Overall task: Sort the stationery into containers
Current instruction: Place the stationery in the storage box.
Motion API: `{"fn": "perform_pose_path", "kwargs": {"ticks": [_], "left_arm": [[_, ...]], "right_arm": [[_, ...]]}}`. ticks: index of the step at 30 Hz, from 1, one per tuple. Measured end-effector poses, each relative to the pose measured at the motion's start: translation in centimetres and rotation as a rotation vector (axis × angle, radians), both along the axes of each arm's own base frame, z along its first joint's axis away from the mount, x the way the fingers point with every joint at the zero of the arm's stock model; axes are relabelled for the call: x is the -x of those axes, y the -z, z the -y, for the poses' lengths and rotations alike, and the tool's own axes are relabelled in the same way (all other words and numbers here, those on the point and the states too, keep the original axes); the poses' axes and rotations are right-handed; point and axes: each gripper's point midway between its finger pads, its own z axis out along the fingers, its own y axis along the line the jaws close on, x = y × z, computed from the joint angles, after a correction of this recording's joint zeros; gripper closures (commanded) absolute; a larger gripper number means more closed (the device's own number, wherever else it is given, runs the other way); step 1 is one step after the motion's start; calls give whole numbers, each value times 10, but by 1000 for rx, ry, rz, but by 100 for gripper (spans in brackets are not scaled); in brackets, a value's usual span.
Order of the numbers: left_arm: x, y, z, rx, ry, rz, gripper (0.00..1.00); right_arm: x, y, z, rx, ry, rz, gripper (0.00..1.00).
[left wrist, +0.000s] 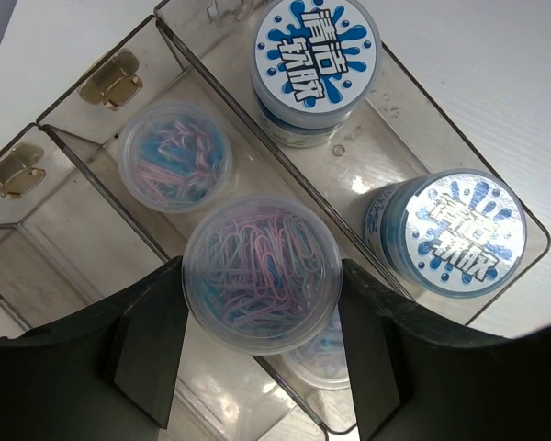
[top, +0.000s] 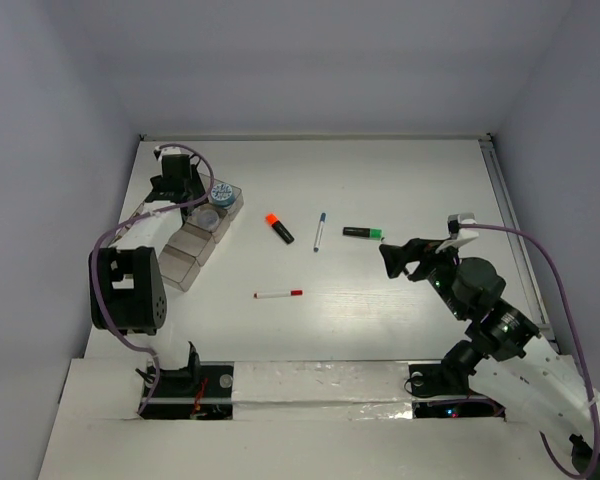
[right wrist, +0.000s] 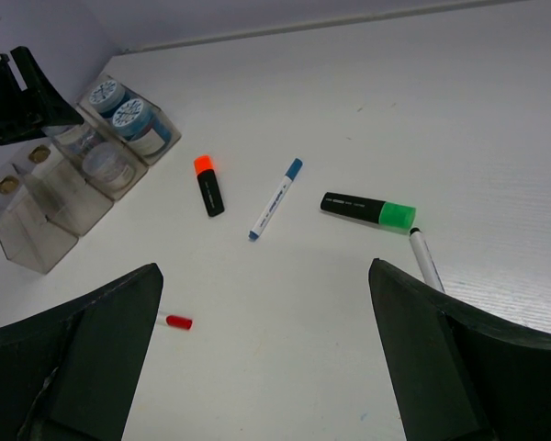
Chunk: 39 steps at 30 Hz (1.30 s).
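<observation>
White table, pale grey walls

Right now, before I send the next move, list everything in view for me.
organiser tray: one, clear, left side of the table
blue-topped jars: two, clear, side by side in one tray compartment
loose clip jars: two, clear with pink and blue clips, neighbouring compartment
held clip jar: one, clear, same clips, over the tray
highlighters: two, orange/black and green/black, mid-table
pens: three, white; blue cap and red cap mid-table, dark-tipped one beside the green highlighter
table: one, white
left gripper: black, shut on the held clip jar
right gripper: black, open, over the table's right side
</observation>
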Motion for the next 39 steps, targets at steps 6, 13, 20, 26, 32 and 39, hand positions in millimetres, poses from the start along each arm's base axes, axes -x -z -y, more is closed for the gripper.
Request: {"fn": "perform_pose_path", "kwargs": {"ticks": [6,13,20,26,32,39], "left_arm": [[-3,4,-4,-21,-11,-1,65],[-4,16,-6,-33,-12,-28,45],[-8,14,-7,-41,-8,-14,9],[-8,2,-4,-26,-1,17,1],[-1,-78,23,74,71,217,1],[94,-232,119,242,427,638,1]], "right_arm": [[-1,2,-1,6,-3,-8,0],[-1,5,-2,11,-5,-14,0],[-1,5,-3,12,-8,-15,0],[-3,11,-7,27,-20,-35,0],[-3,22,-22,59,-92,-64,7],[-3,68,-63,165,-285,-205,10]]}}
